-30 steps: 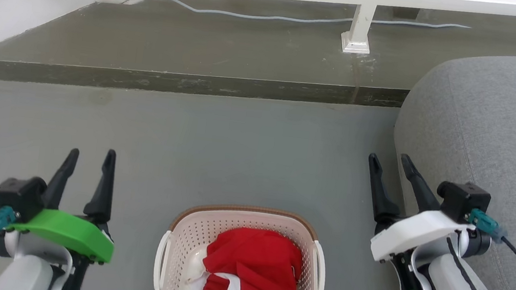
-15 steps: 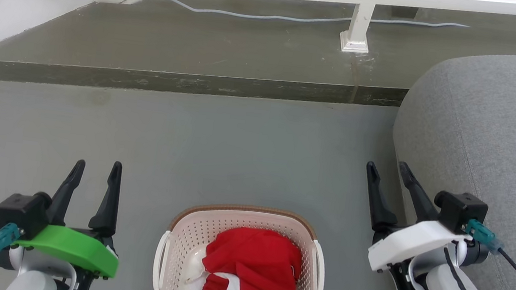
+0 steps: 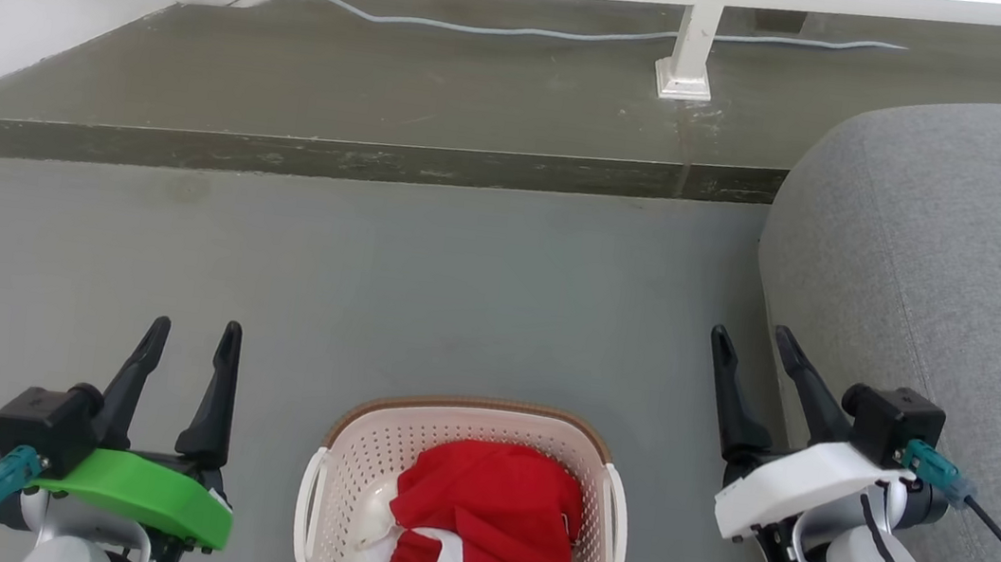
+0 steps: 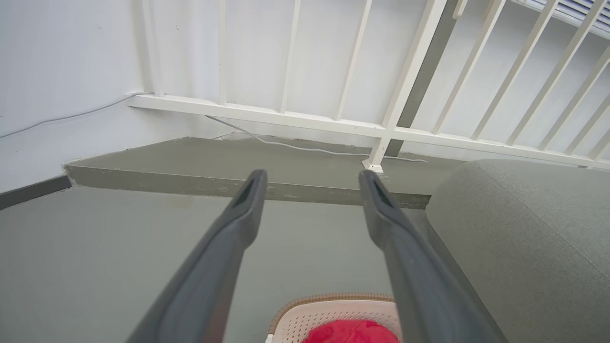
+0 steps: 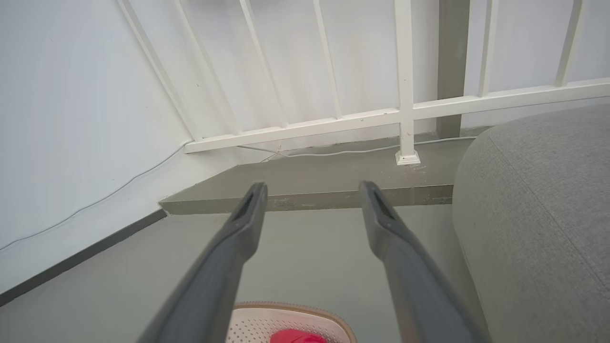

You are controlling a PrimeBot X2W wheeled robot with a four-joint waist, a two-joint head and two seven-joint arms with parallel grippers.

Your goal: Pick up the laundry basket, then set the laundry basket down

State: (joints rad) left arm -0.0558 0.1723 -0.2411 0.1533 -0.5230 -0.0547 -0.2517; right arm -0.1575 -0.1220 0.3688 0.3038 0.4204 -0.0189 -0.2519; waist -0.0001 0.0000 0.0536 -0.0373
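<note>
Fingers of the left gripper (image 3: pixel 197 325) and right gripper (image 3: pixel 752 333) are gaping wide and empty. They are flanking the laundry basket (image 3: pixel 384 448), which is sitting on the floor (image 3: pixel 460 295) between them, behind their tips. That spacing is suiting its side handles (image 3: pixel 307 506), whether for grasping or releasing.

This looks like a room in a home. A grey fabric sofa (image 3: pixel 961 261) stands at the right of a smooth grey floor (image 3: pixel 460 295), and a laundry basket (image 3: pixel 375 447) with red clothes (image 3: pixel 490 519) in it sits on that floor. Behind them a low raised step (image 3: pixel 372 84) carries a white railing (image 4: pixel 286 116) with slim bars against a plain white wall (image 5: pixel 71 119), and a thin cable (image 3: pixel 493 30) trails along its foot.
</note>
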